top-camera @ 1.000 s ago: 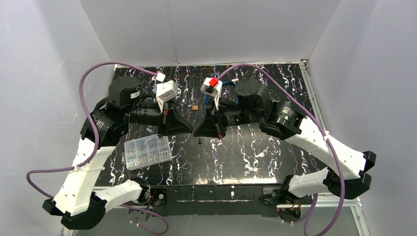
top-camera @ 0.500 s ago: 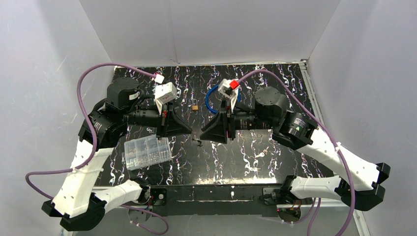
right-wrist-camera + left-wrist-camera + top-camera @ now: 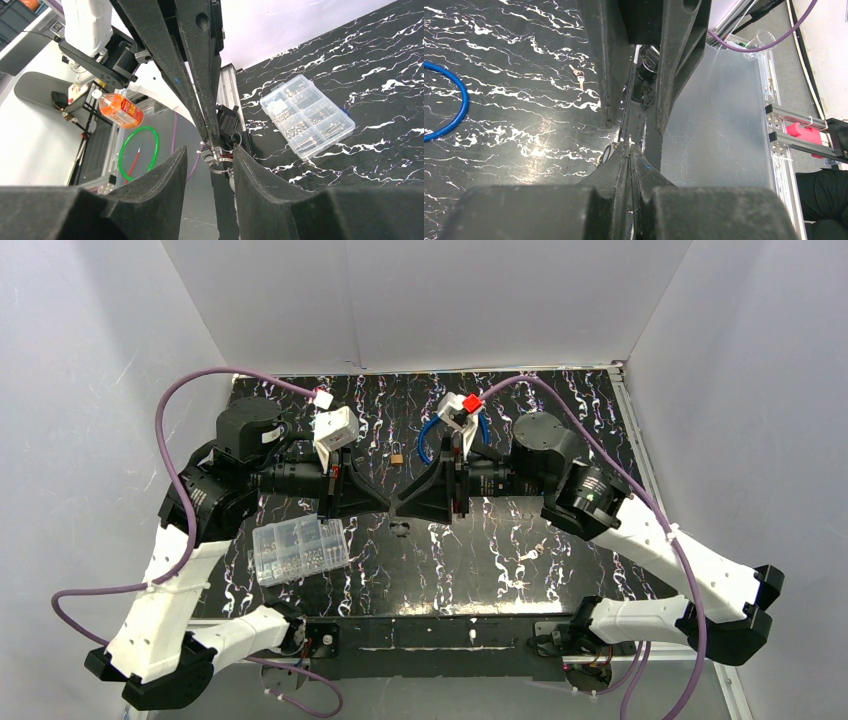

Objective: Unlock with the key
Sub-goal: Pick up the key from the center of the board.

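My left gripper (image 3: pixel 386 503) is shut on a small key with a wire ring; the ring (image 3: pixel 605 151) pokes out beside its tips (image 3: pixel 630 144). In the right wrist view the key and ring (image 3: pixel 221 162) hang at the end of the left fingers. My right gripper (image 3: pixel 402 507) is open, tip to tip with the left one, its fingers (image 3: pixel 172 167) on either side of the key, not closed on it (image 3: pixel 210 150). A small brass padlock (image 3: pixel 398 455) lies on the black mat behind both grippers, apart from them.
A clear compartment box of screws (image 3: pixel 298 548) sits at the front left and also shows in the right wrist view (image 3: pixel 307 116). A second loose key (image 3: pixel 530 552) lies at the front right. A blue cable loop (image 3: pixel 428 440) lies behind the right wrist. White walls enclose the mat.
The right arm drew back to the right, turned its wrist, then came back left, so its open jaws now straddle the left gripper's tip. The left arm has stayed still.
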Motion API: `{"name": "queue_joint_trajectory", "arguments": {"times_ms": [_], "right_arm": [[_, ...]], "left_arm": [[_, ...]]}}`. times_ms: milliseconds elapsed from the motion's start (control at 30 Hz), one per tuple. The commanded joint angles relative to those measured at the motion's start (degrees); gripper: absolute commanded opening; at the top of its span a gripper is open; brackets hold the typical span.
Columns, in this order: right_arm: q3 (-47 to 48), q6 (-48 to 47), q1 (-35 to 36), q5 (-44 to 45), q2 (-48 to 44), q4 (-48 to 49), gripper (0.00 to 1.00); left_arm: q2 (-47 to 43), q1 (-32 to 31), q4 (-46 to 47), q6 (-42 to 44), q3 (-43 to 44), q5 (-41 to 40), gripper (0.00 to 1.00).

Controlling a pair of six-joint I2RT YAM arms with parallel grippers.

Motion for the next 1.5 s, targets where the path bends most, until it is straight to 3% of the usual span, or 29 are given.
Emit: {"name": "queue_joint_trajectory", "arguments": {"times_ms": [0,533,667,800,933,967,1100,1167,1233,1467], "right_arm": [[-0.85,-0.01,-0.25,-0.53,-0.08,3.84,0.45],[-5.45,2.24,-0.27,-0.28,-0.08,11.28,0.36],[-5.56,2.63,-0.26,-0.72,0.01,11.35,0.24],[-5.91,2.77,-0.27,-0.68,0.19,11.37,0.04],[-6.44,2.71,-0.28,-0.72,-0.32,10.44,0.01],[-6.67,2.49,-0.27,-0.75,-0.83,9.9,0.01],[-8.02,0.65,-0.31,-1.3,-4.14,6.52,0.01],[-8.38,-0.7,-0.36,-2.15,-6.14,3.77,0.01],[-8.55,-1.82,-0.44,-3.19,-8.22,0.85,0.01],[-8.36,-4.47,-0.73,-6.72,-12.68,-6.92,0.01]], "left_arm": [[-0.54,0.06,0.13,0.35,1.84,1.6,0.0],[-0.51,0.07,0.9,-0.04,1.92,1.52,0.0],[-0.5,0.03,1.2,-0.06,2.11,0.95,0.0],[-0.46,0.02,1.58,-0.42,2.26,0.74,0.0],[-0.72,0.06,1.82,-0.58,2.32,0.03,0.0],[-0.76,0.05,1.93,-0.83,2.45,-0.59,0.09],[-0.55,0.09,2.48,-2.63,4.55,-4.13,0.73],[-0.39,0.05,2.13,-2.49,5.77,-4.65,0.91],[-0.5,0.1,1.63,-1.29,6.2,-5.02,0.97],[-1.15,0.14,0.91,5.88,3.68,-10.39,0.98]]}}
